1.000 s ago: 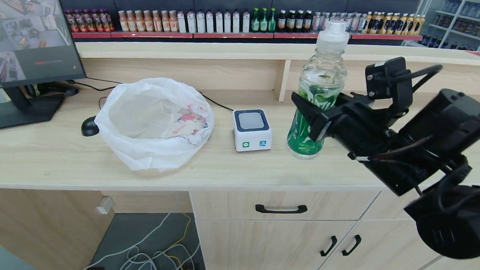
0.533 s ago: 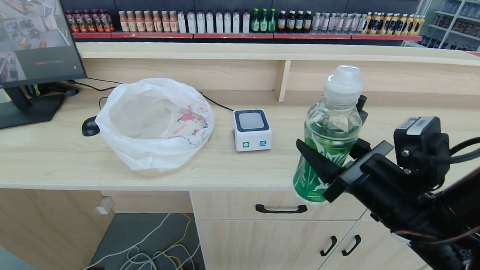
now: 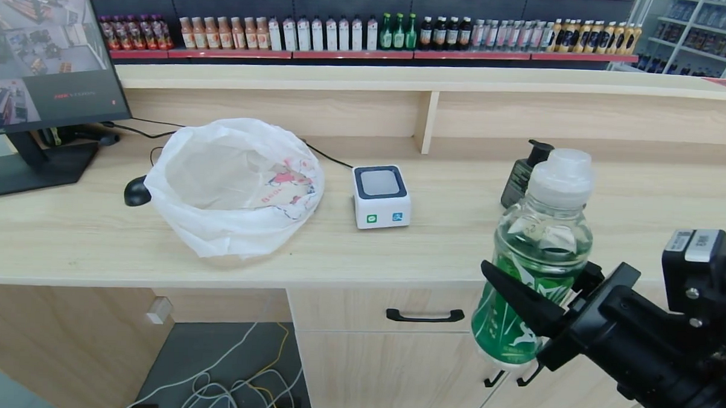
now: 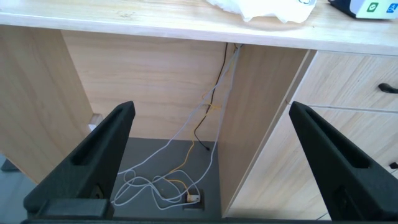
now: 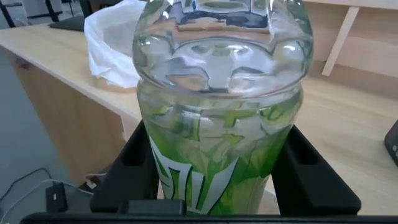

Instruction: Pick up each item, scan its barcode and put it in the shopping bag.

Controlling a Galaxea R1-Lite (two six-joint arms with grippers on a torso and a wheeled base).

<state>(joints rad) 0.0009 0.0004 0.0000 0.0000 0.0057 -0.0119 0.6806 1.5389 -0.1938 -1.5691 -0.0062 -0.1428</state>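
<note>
Right claw (image 3: 535, 276) is clamped on the green drink bottle (image 3: 543, 234), gripping low on its body. The bottle is upright, cap (image 3: 562, 168) on top. It hangs in the air at near right, out past the near edge of the desk (image 3: 397, 253), well apart from the scanner (image 3: 381, 195) and the shopping bag (image 3: 217, 235) farther left. Left claw (image 4: 211, 155) is spread open and empty, low down, facing the cabinet (image 4: 155, 93) under the desk. A dark pump bottle (image 3: 521, 176) stands on the desk at far right.

Handling guess: the bottle looks nearly full, so fairly heavy. It is thin, smooth, rounded plastic, so likely slippery and a bit squashy. Best hold is across the mid body, not the neck or cap. Grip firmly when tilting the barcode toward the scanner.
</note>
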